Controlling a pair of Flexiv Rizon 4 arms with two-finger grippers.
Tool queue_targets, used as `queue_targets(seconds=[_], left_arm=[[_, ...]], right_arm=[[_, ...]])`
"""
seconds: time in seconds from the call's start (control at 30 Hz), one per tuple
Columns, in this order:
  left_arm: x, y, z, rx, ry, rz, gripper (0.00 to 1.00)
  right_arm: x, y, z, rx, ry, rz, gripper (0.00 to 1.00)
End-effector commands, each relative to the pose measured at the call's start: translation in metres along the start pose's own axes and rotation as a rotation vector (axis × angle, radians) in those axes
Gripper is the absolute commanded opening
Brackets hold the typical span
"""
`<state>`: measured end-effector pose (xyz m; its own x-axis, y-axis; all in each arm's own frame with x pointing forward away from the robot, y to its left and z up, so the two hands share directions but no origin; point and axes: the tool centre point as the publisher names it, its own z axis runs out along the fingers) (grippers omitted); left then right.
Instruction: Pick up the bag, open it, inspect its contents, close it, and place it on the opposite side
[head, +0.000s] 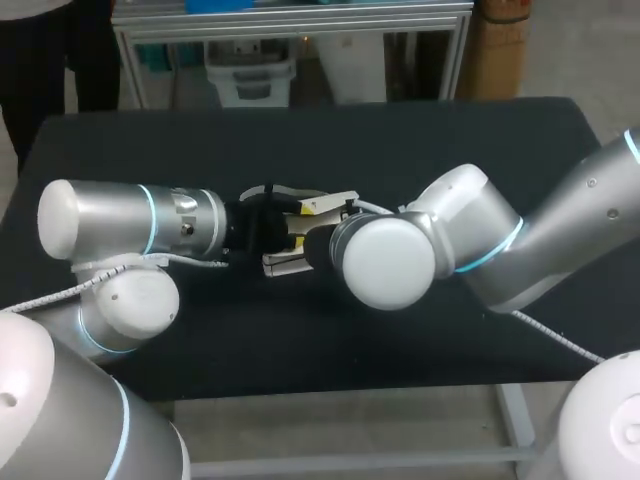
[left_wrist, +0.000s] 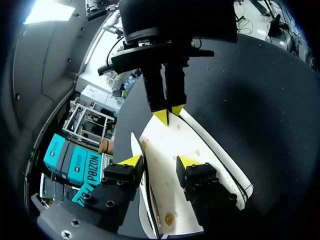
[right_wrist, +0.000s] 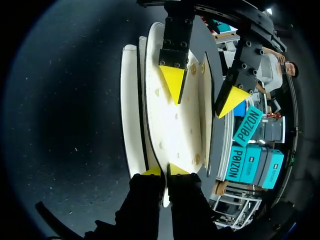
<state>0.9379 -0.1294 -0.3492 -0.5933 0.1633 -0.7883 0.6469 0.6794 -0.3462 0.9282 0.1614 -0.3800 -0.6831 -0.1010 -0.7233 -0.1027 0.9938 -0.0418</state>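
- The left arm (head: 110, 220) and right arm (head: 470, 235) meet over the middle of the dark surface (head: 420, 140).
- Between them is the cream, black-trimmed bag (right_wrist: 177, 125), its mouth spread open.
- The right arm's jaws are pinched together on the bag's rim at one end.
- At the other end the left arm's jaws stand apart astride one side wall, one finger (left_wrist: 189, 162) inside the bag, apparently not clamping it.

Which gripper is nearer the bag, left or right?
Right. The right gripper is shut on the bag at its edge, touching it. The left gripper is open at the opposite end, straddling one wall of the bag; contact is unclear.
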Motion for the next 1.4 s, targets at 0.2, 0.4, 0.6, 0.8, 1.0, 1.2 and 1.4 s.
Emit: queue_targets(seconds=[0.2, 0.4, 0.6, 0.8, 1.0, 1.2, 1.4], left_arm=[[-0.011, 0.005, 0.013, -0.078, -0.149, -0.006, 0.38], [-0.012, 0.006, 0.025, -0.143, -0.152, 0.013, 0.07], [-0.002, 0.0, 0.018, -0.159, -0.15, 0.058, 0.0], [0.007, -0.003, 0.011, -0.141, -0.082, 0.102, 0.0], [0.01, -0.004, 0.011, -0.113, -0.05, 0.105, 0.0], [0.0, 0.0, 0.009, -0.082, -0.071, 0.07, 0.6], [-0.009, 0.001, -0.001, -0.031, -0.085, 0.043, 0.83]], right_arm=[[0.0, 0.002, 0.003, 0.006, -0.001, 0.0, 0.0], [0.0, 0.002, 0.003, 0.006, -0.001, 0.0, 0.0], [0.0, 0.002, 0.003, 0.006, -0.001, 0.0, 0.0], [0.0, 0.002, 0.003, 0.006, -0.001, 0.0, 0.0], [0.0, 0.002, 0.003, 0.006, -0.001, 0.0, 0.0], [0.0, 0.002, 0.003, 0.006, -0.001, 0.0, 0.0], [0.0, 0.002, 0.003, 0.006, -0.001, 0.0, 0.0]])
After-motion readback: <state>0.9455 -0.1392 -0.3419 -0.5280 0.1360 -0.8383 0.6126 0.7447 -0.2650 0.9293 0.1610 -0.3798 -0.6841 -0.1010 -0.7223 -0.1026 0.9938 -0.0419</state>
